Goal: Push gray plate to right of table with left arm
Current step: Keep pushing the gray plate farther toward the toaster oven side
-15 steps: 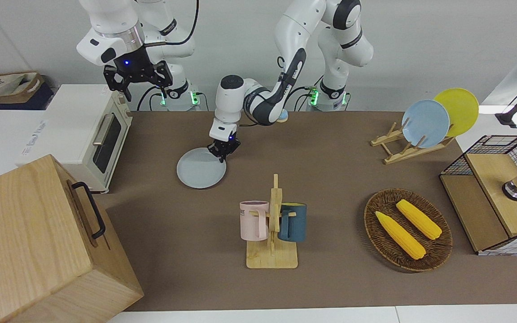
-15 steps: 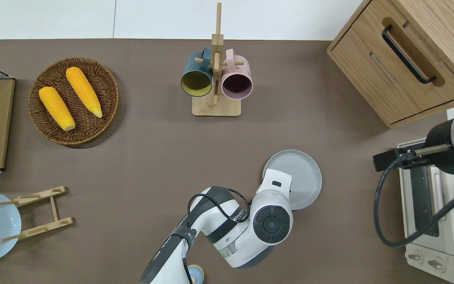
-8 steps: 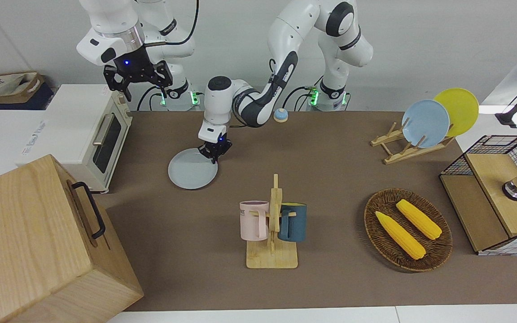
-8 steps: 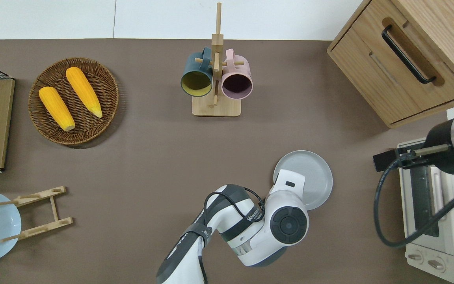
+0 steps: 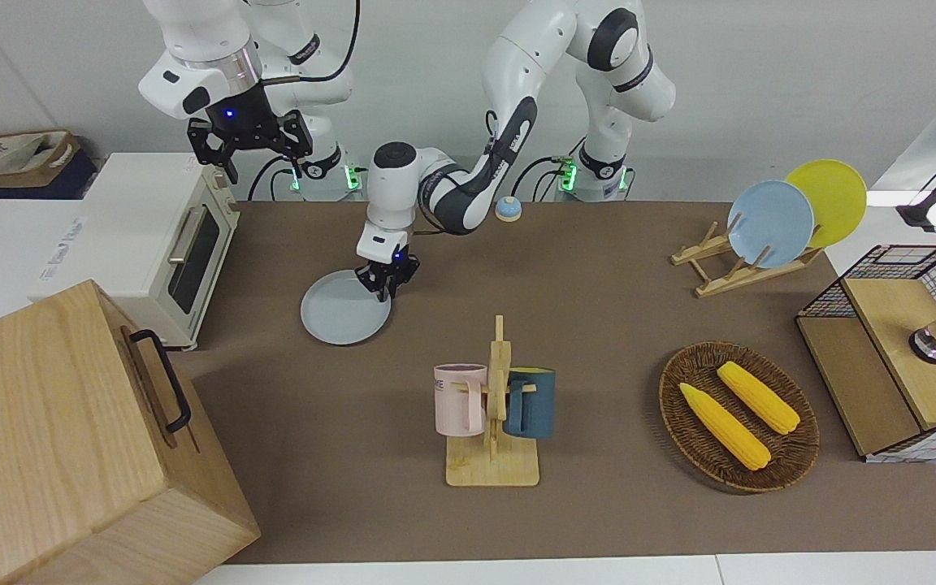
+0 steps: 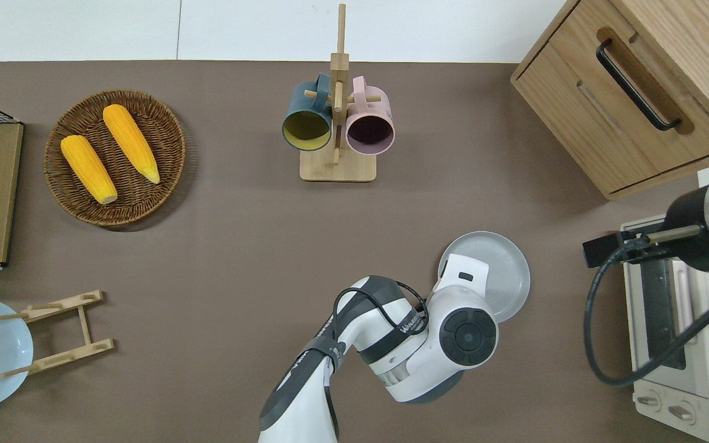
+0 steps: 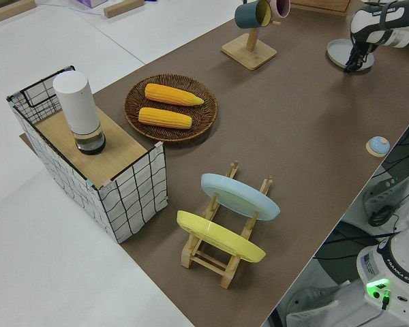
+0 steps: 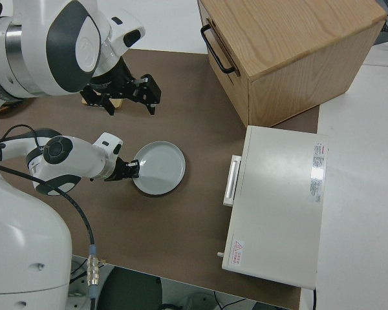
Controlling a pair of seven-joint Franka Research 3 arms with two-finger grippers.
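While left end effector (image 5: 385,282) pressed down at gray plate (image 5: 344,318) rim, finger state could not be told; plate lay flat on counter (image 5: 598,325), spreading from end effector toward toaster oven (image 5: 161,244). Advice: hold pressure low, push slow. Right arm parked.

The gray plate (image 5: 345,318) is pale gray with a bit of blue. The worktop (image 5: 598,309) is plain dull brown. The left arm (image 5: 468,187) is white with dark gray parts. Its end effector (image 5: 383,280) is black, with a tiny blue light on it.
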